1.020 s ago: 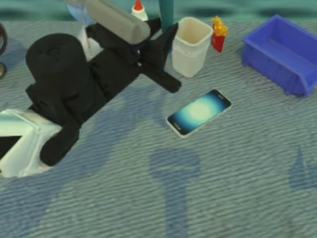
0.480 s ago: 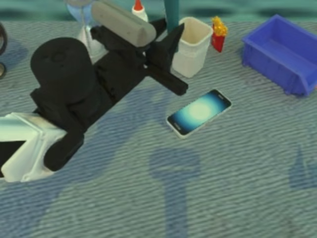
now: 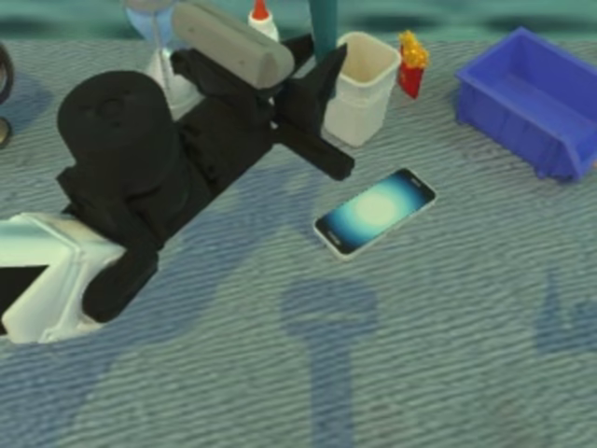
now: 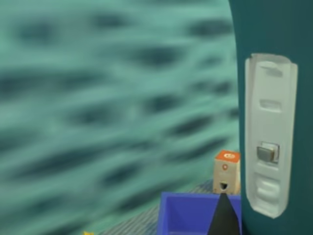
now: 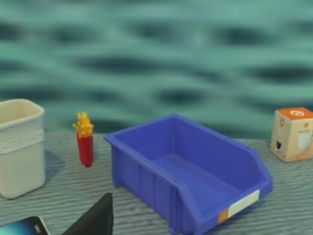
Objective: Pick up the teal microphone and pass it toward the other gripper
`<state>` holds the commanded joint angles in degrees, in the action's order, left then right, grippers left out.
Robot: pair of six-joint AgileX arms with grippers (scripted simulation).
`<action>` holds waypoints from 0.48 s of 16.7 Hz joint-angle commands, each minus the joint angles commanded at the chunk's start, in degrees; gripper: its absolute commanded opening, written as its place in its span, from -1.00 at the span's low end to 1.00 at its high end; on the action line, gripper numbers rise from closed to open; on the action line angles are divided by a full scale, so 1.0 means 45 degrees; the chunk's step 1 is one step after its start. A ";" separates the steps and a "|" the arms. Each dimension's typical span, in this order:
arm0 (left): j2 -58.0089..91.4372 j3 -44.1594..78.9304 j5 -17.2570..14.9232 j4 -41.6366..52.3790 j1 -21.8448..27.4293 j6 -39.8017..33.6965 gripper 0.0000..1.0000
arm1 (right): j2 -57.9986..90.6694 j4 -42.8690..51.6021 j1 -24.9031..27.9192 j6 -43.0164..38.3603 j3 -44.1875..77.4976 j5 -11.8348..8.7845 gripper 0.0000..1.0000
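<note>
The teal microphone [image 3: 322, 23] stands upright in my left gripper [image 3: 317, 107], its handle rising toward the top view's upper edge, beside the white cup. In the left wrist view the dark teal handle [image 4: 298, 29] with its white switch strip [image 4: 269, 137] fills one side, and one black finger [image 4: 223, 218] shows next to it. The mesh head is out of view. My left gripper is shut on the handle. The other gripper, my right gripper [image 5: 146, 227], shows only in its own wrist view as one black finger [image 5: 98, 218]. It is open and holds nothing.
A white cup [image 3: 359, 89] stands just right of the left gripper, with a red fries carton [image 3: 411, 63] beyond it. A phone [image 3: 373, 213] lies mid-table. A blue bin [image 3: 532, 103] sits at the back right, a glue bottle [image 3: 261, 17] at the back. An orange-and-white box [image 5: 293, 134] stands past the bin.
One second ago my left arm sat slightly further left. It shifted right with the microphone and has held still for the last half second. A shadow at the right edge drifted slightly.
</note>
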<state>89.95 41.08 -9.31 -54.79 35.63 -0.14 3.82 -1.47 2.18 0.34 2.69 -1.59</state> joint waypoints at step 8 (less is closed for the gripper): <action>0.0000 0.0000 0.0000 0.0000 0.0000 0.0000 -1.00 | 0.7134 -0.2600 0.2944 0.0303 0.4370 -0.2082 1.00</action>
<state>89.95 41.08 -9.31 -54.79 35.63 -0.14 35.92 -13.17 15.42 1.70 22.36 -10.96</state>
